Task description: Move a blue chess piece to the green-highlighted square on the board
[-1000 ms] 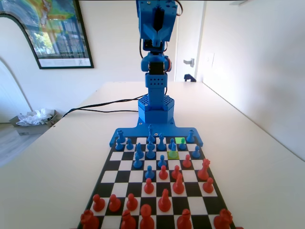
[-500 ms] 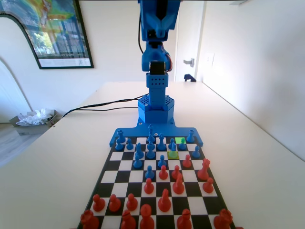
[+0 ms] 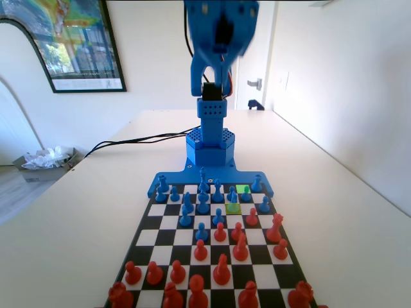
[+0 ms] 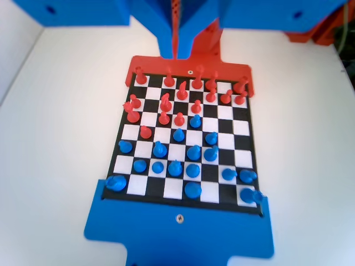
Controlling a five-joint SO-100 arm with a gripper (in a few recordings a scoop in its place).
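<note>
The board (image 3: 168, 222) lies in front of the blue arm (image 3: 212, 109), with blue pieces at its far rows and red ones near. The green-highlighted square (image 3: 242, 188) is in the far row, right of centre, and a small blue piece (image 3: 246, 194) stands just in front of it. A duller yellow-olive square (image 3: 233, 208) lies nearer and slightly left. In the wrist view my gripper (image 4: 176, 52) hangs high above the board (image 4: 224, 113), its jaws pressed together with nothing between them. In the fixed view the arm's raised head is motion-blurred at the top edge.
Red pieces (image 3: 221, 269) crowd the near rows in the fixed view, and several stand mid-board close to blue ones (image 3: 202, 232). A black cable (image 3: 135, 141) runs over the table to the arm's base. White table surrounds the board.
The arm's raised upper part has swung toward the camera and slightly right, and is now blurred. No piece on the board has moved.
</note>
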